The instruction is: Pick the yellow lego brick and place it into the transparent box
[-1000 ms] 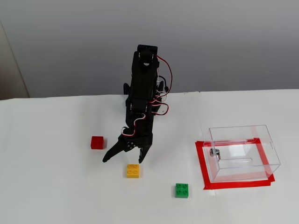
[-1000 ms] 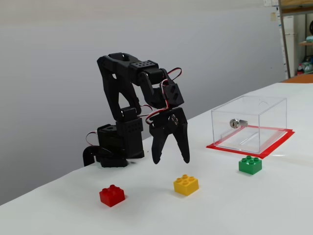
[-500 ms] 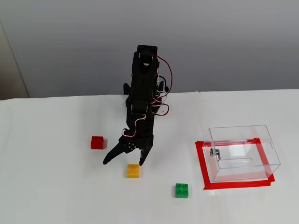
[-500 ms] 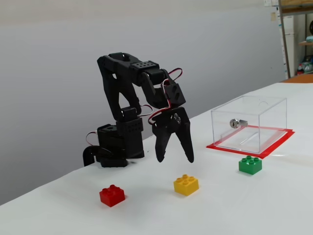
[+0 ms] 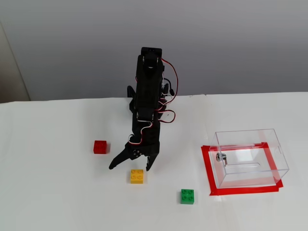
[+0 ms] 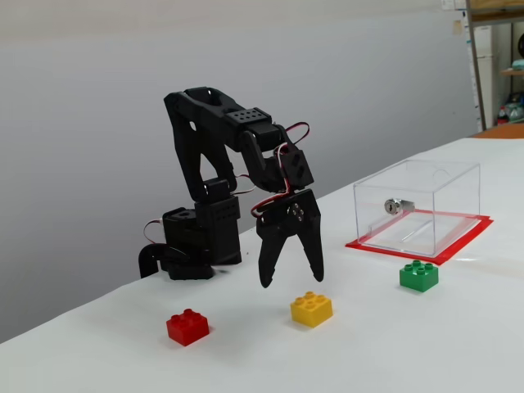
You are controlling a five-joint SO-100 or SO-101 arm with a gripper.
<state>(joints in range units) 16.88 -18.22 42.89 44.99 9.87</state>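
The yellow lego brick [image 5: 136, 176] [image 6: 312, 309] lies on the white table, studs up. My black gripper [image 5: 130, 168] [image 6: 291, 280] hangs open just above and slightly behind it, fingers pointing down, nothing between them. The transparent box [image 5: 250, 157] [image 6: 416, 206] stands on a red tape rectangle off to the right in both fixed views, with a small metal fitting on its wall.
A red brick [image 5: 100, 147] [image 6: 187, 327] lies left of the gripper. A green brick [image 5: 187, 196] [image 6: 418, 276] sits between the yellow brick and the box. The arm's base [image 6: 192, 241] stands at the table's back edge by the grey wall.
The gripper has moved forward and lower, toward the yellow brick, staying open. The bricks and box have not moved.
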